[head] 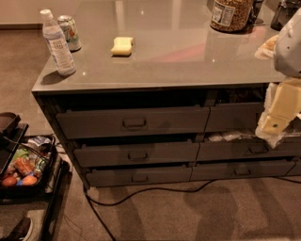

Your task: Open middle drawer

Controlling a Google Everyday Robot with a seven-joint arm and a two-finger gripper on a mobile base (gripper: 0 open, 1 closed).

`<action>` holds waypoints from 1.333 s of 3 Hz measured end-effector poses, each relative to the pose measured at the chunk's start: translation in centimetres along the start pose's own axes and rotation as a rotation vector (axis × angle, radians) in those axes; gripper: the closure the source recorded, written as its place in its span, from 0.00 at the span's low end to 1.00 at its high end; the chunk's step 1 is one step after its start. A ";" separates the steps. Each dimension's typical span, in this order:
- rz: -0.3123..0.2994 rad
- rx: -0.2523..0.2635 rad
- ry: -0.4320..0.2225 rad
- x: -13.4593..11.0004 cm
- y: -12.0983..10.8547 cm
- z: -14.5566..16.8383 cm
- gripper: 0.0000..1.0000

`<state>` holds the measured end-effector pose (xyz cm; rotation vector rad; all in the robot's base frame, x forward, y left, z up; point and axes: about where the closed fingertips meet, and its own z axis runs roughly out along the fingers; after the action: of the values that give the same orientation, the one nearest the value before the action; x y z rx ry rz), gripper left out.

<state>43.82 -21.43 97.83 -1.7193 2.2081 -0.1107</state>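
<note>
The middle drawer (164, 153) is a wide dark grey front in the left column of the cabinet, between a taller top drawer (94, 123) and a slimmer bottom drawer (108, 177). Its small loop handle (138, 155) sits at the centre. Its front lines up with the fronts above and below, with only a dark gap over it and no inner floor showing. My gripper (272, 126), pale yellow and white, hangs at the far right in front of the right-hand drawers, well away from the handle and touching nothing that I can see.
The grey countertop (178, 56) holds a water bottle (56, 43), a can (69, 32), a yellow sponge (122, 45) and a jar (231, 14). A black cable (141, 192) lies on the carpet below the drawers. A black cart with snacks (21, 167) stands at the left.
</note>
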 end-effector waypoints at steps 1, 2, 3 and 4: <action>-0.049 0.038 -0.075 -0.4 2.8 -0.2 0.00; -0.032 0.058 -0.216 2.0 4.8 3.3 0.00; -0.045 0.138 -0.290 1.5 3.8 2.3 0.00; -0.047 0.138 -0.291 1.4 3.7 2.3 0.00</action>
<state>40.79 -21.42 94.36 -1.6009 1.9062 -0.0213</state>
